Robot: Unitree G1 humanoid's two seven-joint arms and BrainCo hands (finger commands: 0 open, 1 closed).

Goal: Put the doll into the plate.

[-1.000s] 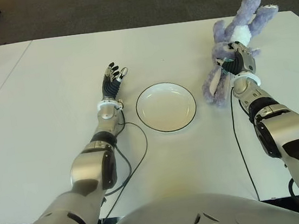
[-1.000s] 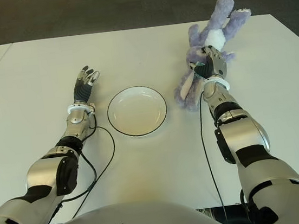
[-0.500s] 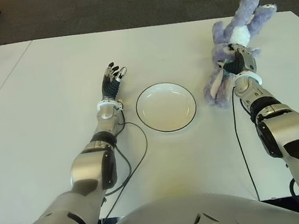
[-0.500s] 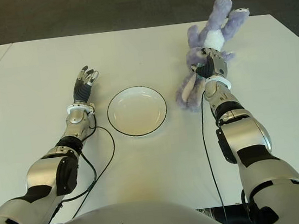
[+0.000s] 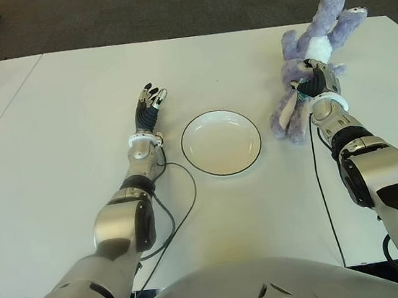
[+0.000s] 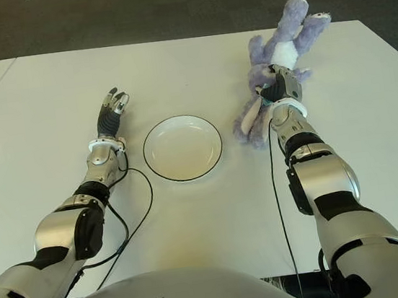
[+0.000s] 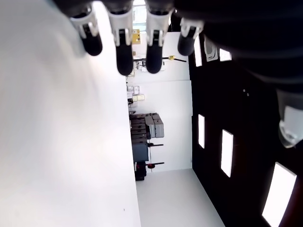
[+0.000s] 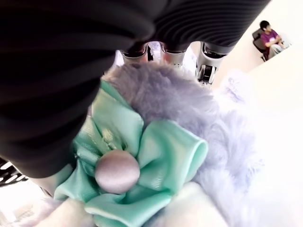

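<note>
On the white bench (image 5: 52, 138), going from left to right, 1 left hand (image 5: 150, 102) hovers on its side just left of the plate, fingers loosely spread and holding nothing; its wrist view shows 4 dark fingertips (image 7: 124, 59) extended over bare bench, with a room beyond that the eye views do not show; 1 white plate (image 5: 221, 143) with a dark rim sits between the 2 arms, with nothing in it; 1 purple plush doll (image 5: 305, 70) lies to the right of the plate, well outside it, its limbs reaching toward the bench's far right corner; 1 right hand (image 5: 313, 82) sits on the doll's middle, fingers curled into the fur. Only the right wrist view reveals the doll's mint-green bow (image 8: 137, 161) with 1 round lilac button (image 8: 117, 170) at its centre, the fingers (image 8: 208, 59) pressed into the fur just past it, and a seated person (image 8: 271, 37) far off.
</note>
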